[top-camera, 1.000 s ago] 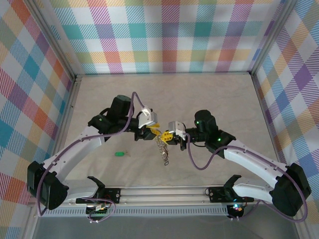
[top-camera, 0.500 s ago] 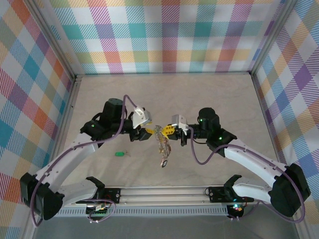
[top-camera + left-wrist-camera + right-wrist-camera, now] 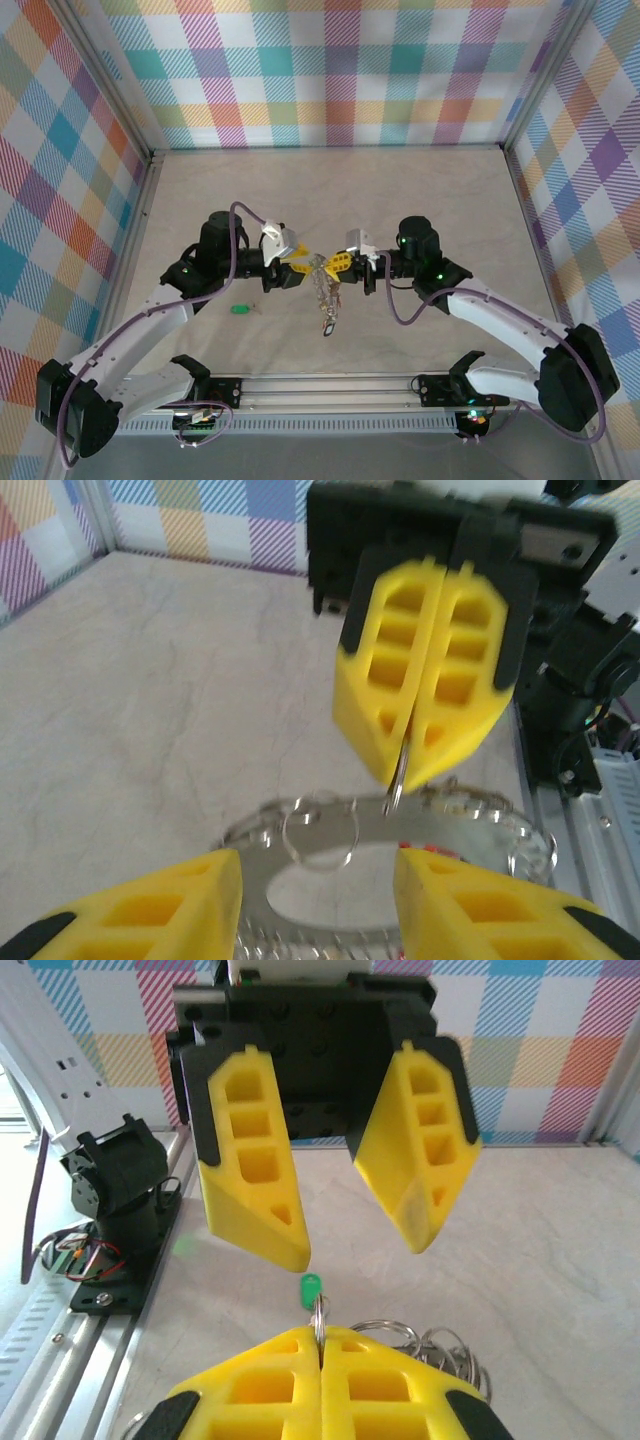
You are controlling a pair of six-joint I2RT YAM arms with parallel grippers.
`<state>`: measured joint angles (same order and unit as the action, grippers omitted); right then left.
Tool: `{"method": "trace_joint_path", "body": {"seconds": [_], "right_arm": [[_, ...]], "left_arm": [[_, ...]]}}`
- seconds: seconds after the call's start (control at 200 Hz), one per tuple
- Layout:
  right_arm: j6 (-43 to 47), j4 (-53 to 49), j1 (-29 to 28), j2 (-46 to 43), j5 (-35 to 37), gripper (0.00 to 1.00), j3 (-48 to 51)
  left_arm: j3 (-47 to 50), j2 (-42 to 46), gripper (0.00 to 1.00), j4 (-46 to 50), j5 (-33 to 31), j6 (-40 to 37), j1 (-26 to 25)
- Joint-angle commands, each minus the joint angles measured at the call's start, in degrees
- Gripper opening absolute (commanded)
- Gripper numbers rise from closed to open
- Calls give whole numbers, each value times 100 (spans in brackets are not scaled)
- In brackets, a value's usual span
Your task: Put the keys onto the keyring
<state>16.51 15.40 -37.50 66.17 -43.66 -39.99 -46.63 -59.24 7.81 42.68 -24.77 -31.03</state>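
Out left of the fingers, a small green-tagged silver key (image 3: 238, 308) lies loose. The left gripper (image 3: 297, 260) hovers spread and empty. Between both fingertips dangles the bulky keyring (image 3: 324, 292) full of keys, heavy by the look of it. The right gripper (image 3: 338, 264) pinches its wire tight. That key looks best gripped by its tag.

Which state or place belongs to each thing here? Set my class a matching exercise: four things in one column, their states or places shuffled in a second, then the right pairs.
Things
1. left gripper
2. right gripper
3. keyring
4. green-tagged key

States or places
A. lying by itself on the table
B. jaws apart, holding nothing
C. shut on the keyring
D. dangling from a gripper, fringed with keys

Pairs: 1-B, 2-C, 3-D, 4-A
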Motion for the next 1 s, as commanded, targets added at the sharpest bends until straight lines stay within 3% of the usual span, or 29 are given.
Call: {"method": "trace_joint_path", "body": {"seconds": [0.0, 0.405, 0.575, 0.81, 0.995], "right_arm": [[-172, 409, 10, 47, -407, 0, -221], [-210, 497, -3, 12, -233, 0, -228], [-219, 515, -43, 120, -336, 0, -348], [-132, 530, -118, 256, -276, 0, -442], [268, -96, -134, 200, -192, 0, -543]], "left_arm": [[40, -47, 43, -595, 379, 157, -93], [116, -147, 42, -412, 721, 83, -167], [16, -365, 36, -329, 732, 122, -183], [-181, -505, 10, -124, 702, -71, -202], [-267, -380, 0, 257, 564, -388, -209]]}}
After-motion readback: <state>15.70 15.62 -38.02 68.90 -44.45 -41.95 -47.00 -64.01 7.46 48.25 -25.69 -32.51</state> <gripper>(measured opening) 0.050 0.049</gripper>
